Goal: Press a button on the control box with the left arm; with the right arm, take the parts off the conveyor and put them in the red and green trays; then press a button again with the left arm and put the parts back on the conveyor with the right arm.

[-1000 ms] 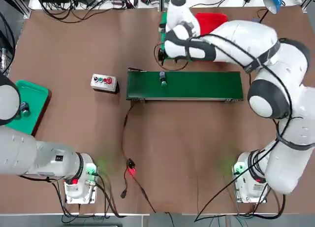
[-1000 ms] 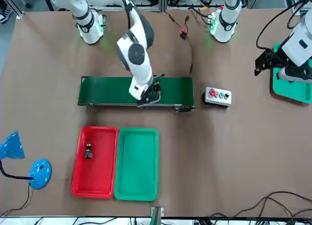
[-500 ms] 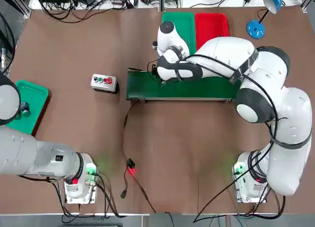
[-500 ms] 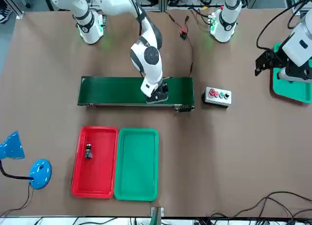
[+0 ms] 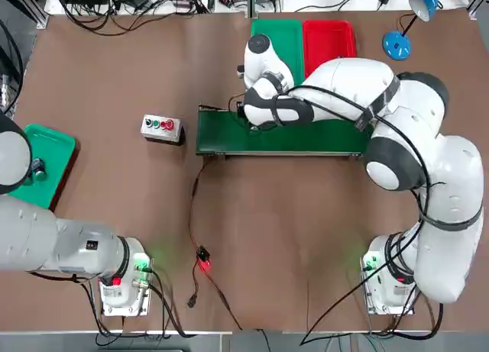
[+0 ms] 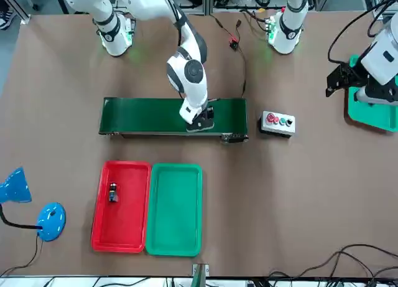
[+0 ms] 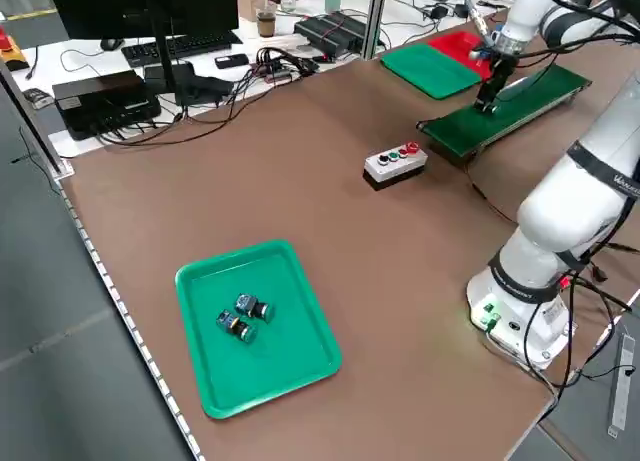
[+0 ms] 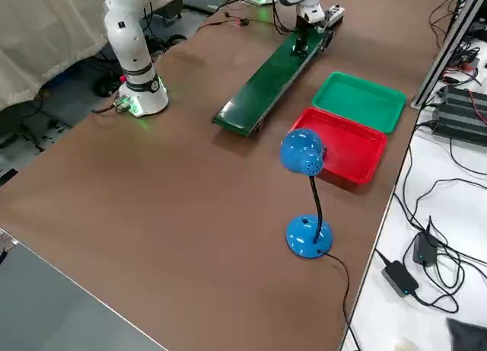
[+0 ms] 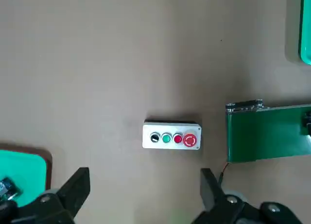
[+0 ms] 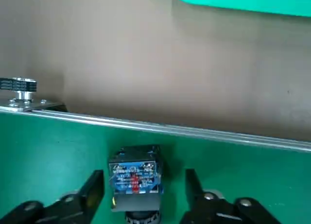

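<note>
Right wrist view: a small blue-and-black part (image 10: 134, 181) with a red mark on its labelled face sits on the green conveyor (image 10: 58, 151) near the belt's far rail, between the right gripper's (image 10: 141, 195) fingers, which flank it with gaps showing on both sides. Over the table's left edge, the left gripper (image 9: 145, 190) hangs open, with the control box (image 9: 171, 136) ahead of it.

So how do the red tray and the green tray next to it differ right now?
The red tray holds one small part; the green tray beside it holds nothing. The red tray lies nearer the blue lamp, the green one nearer the control box. Both look alike in shape and size, edge to edge.
</note>
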Robot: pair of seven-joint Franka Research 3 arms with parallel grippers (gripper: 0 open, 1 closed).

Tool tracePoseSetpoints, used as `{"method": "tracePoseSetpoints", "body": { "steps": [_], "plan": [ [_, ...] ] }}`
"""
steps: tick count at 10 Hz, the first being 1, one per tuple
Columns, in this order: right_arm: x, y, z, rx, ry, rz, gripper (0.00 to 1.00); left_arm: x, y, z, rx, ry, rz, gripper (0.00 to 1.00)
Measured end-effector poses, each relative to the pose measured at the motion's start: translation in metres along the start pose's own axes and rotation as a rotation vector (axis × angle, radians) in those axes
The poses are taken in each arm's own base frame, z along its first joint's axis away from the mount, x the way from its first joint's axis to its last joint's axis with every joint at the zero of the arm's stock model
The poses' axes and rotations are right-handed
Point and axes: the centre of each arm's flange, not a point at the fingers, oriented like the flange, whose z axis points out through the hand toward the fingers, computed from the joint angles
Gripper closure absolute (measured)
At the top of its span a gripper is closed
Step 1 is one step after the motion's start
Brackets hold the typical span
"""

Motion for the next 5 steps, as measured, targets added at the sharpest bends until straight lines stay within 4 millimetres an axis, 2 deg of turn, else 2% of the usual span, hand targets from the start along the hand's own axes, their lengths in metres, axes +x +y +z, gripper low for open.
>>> {"method": "tracePoseSetpoints", "body": {
  "steps": [1,3,4,5],
  "plan": [
    [0.0003,0.0003,0.0002,0.000,0.000,0.004,0.47,0.0000,0.0000,0.0000,0.000,0.000,0.000,0.00],
    [0.0023,0.0001,-0.0021,0.002,0.005,0.009,0.52,0.0000,0.0004,0.0000,0.000,0.000,0.001,0.00],
    [0.0050,-0.0001,-0.0054,0.006,0.011,0.013,0.59,0.0000,0.0011,0.0000,0.000,0.000,0.002,0.00],
    [0.0079,0.0005,-0.0080,0.008,0.017,0.022,0.58,0.0000,0.0011,0.0000,0.000,0.000,0.002,0.00]
  ]
}}
